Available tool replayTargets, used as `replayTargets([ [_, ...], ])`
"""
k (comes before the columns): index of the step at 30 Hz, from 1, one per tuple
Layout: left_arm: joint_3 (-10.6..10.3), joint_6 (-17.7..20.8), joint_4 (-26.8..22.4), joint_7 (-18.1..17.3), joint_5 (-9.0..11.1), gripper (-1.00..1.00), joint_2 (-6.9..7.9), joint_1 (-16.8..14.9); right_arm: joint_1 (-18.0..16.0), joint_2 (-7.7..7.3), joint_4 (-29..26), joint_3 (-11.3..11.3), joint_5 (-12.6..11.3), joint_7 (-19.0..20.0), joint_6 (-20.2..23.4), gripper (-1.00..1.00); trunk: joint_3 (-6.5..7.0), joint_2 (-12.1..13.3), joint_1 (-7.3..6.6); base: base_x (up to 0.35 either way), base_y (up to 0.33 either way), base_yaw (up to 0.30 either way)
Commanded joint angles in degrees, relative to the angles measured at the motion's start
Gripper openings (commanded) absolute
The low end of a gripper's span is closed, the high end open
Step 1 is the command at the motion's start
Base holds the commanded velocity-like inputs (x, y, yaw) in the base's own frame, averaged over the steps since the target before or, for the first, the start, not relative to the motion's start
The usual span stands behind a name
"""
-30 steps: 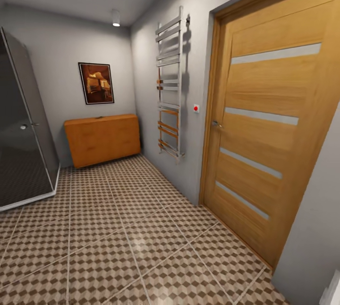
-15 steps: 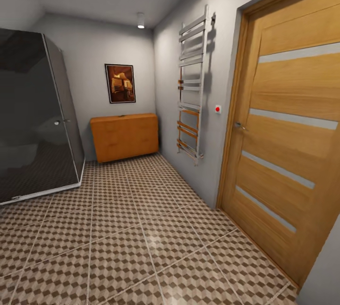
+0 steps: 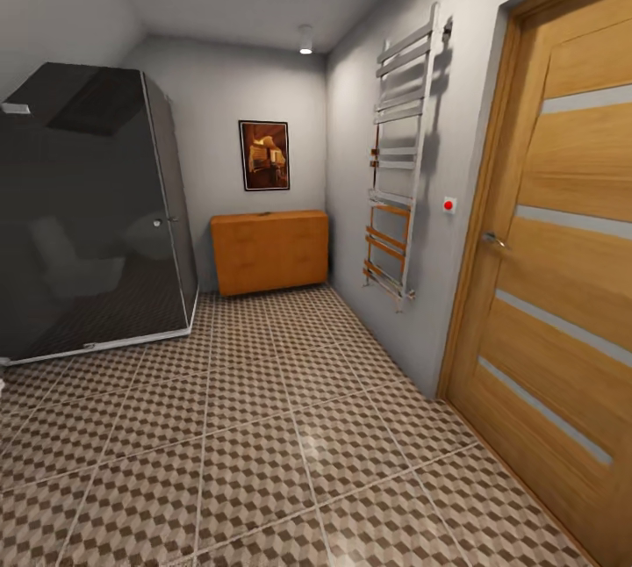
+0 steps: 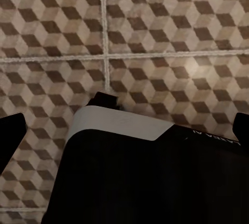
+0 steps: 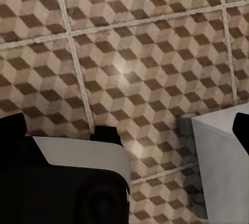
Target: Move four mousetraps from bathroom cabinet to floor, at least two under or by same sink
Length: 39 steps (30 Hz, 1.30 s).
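The cabinet [image 3: 269, 251], a low orange-brown unit, stands against the far wall in the head view, its front shut. The mousetraps are out of view, and so is the sink. The bathroom floor [image 3: 263, 427], tiled in a brown and beige cube pattern, stretches from me to the cabinet. My left gripper [image 4: 124, 133] hangs over the floor [image 4: 155, 37], its dark fingertips [image 4: 10, 141] wide apart and holding nothing. My right gripper [image 5: 127, 125] is likewise open above the tiles [image 5: 135, 42], with one fingertip [image 5: 13, 125] at the frame's edge.
A dark glass shower enclosure [image 3: 88, 216] fills the left side. On the right wall hang a chrome towel rail [image 3: 399, 163] and a wooden door [image 3: 562, 286]. A framed picture [image 3: 264, 155] hangs above the cabinet. My own black and white base [image 4: 124, 125] shows beneath the left gripper.
The head camera has swung to the left: the cabinet, towel rail and door sit further right in the picture, and more of the shower enclosure shows.
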Motion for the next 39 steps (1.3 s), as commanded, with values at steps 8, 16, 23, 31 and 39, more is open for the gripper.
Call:
replayTargets([
  [8,-0.5,-0.2,0.0,0.2,1.2,1.00,-0.04,0.0,-0.1,0.05,0.2,0.4,-0.3,-0.1,-0.3,1.00,-0.07,0.0,0.00,0.000,0.000,0.278],
  [16,-0.5,-0.2,0.0,0.2,1.5,1.00,-0.07,0.0,-0.1,0.00,0.2,0.4,-0.3,-0.1,-0.3,1.00,-0.07,0.0,0.00,0.000,0.000,0.278],
  [23,-0.4,-0.1,0.0,0.1,1.5,1.00,-0.05,0.0,-0.1,0.03,0.2,0.4,-0.3,-0.1,-0.3,1.00,-0.07,0.0,0.00,0.067,0.000,0.254],
  [31,-0.4,0.1,0.0,0.2,1.6,1.00,0.05,0.0,-0.1,-0.02,0.2,0.4,-0.3,-0.2,-0.4,1.00,-0.07,0.0,0.00,0.255,0.000,0.075],
  [39,-0.4,0.2,0.0,0.2,1.6,1.00,0.07,0.0,-0.1,-0.09,0.1,0.4,-0.5,-0.7,-0.5,1.00,-0.07,0.0,0.00,0.312,0.000,0.013],
])
